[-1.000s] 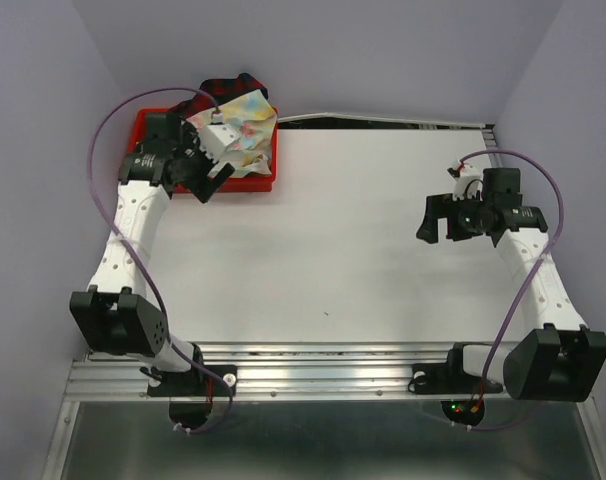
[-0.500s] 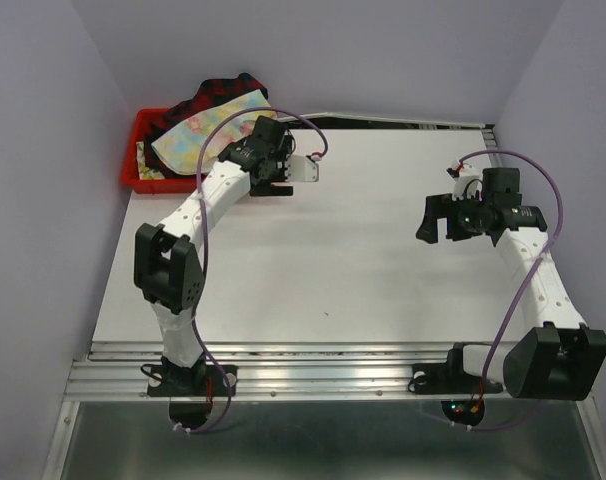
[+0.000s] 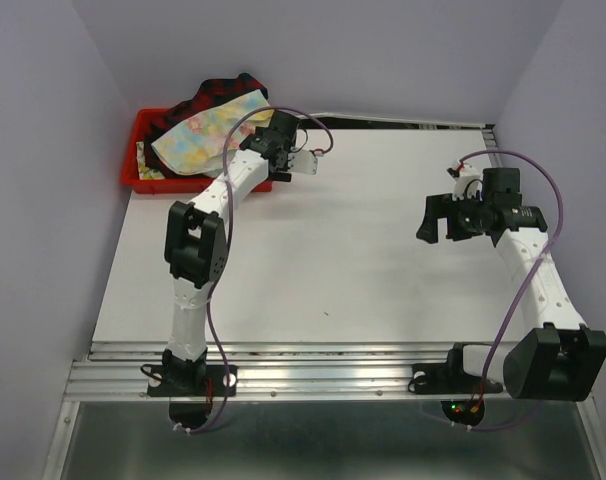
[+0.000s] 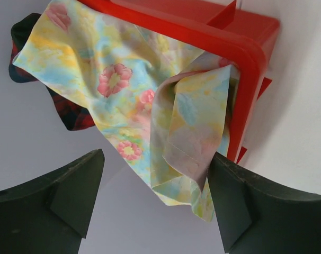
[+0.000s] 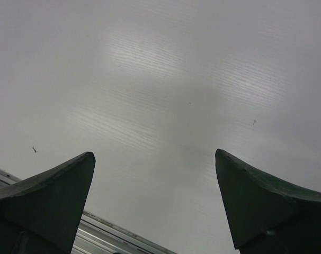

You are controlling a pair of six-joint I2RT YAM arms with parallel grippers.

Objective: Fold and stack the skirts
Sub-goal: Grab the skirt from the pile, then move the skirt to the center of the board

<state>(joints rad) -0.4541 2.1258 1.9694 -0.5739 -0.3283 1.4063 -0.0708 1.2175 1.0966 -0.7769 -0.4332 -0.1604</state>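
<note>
The floral skirt (image 3: 198,135), pastel yellow and blue with pink flowers, lies in the red tray (image 3: 133,168) at the back left. The dark plaid skirt (image 3: 221,92) bunches behind it. My left gripper (image 3: 275,160) is at the tray's right end. In the left wrist view the floral skirt (image 4: 123,79) drapes over the tray's rim (image 4: 256,58), with the plaid skirt (image 4: 70,114) peeking out beneath. A corner of the floral skirt hangs between the open left gripper (image 4: 156,154), close against the right finger (image 4: 240,201). My right gripper (image 3: 438,222) (image 5: 154,154) hovers open over bare table.
The white table (image 3: 333,250) spreads between the two arms, with a metal rail (image 3: 313,372) along its near edge. Lilac walls close in at the left, back and right. The tray sits against the back left corner.
My left arm has swung from the tray's left side round to its right end. The floral skirt, bunched by the gripper before, now lies spread further left. The right arm is still.
</note>
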